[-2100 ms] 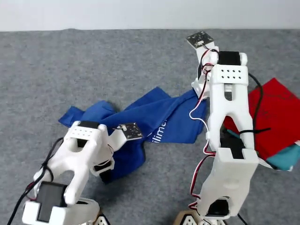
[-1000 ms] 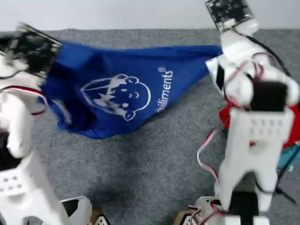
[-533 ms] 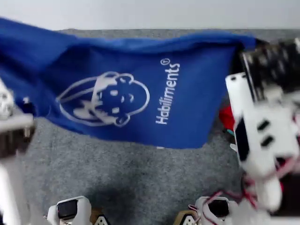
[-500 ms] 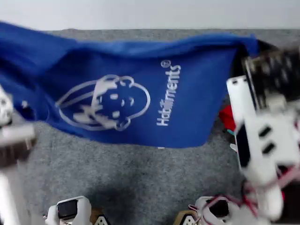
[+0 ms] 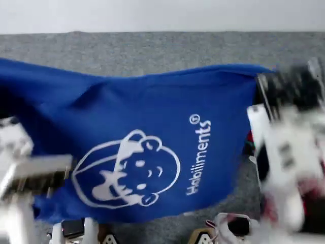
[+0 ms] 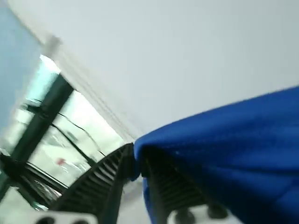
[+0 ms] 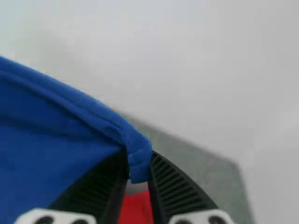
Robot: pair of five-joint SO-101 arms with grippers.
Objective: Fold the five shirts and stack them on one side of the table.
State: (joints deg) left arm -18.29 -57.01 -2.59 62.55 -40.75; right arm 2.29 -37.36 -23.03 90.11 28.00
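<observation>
A blue shirt [image 5: 147,137] with a white cartoon print hangs spread out high over the grey table [image 5: 167,51], held up between both arms. My left gripper [image 6: 138,163] is shut on one corner of the blue shirt [image 6: 224,140]. My right gripper [image 7: 138,170] is shut on the opposite corner of the blue shirt [image 7: 56,130]. In the high view the left arm [image 5: 25,173] stands at the shirt's left side and the right arm [image 5: 287,152] at its right side. A bit of red cloth [image 7: 135,207] shows beneath the right gripper.
The grey table runs back to a white wall [image 5: 162,15]. Both arm bases [image 5: 223,231] sit at the near edge. The hanging shirt hides most of the table's middle and the right arm hides most of the cloth pile at the right.
Both arms lifted the blue shirt off the table and spread it out wide. It now hangs closer to the camera and lower in the view than half a second ago.
</observation>
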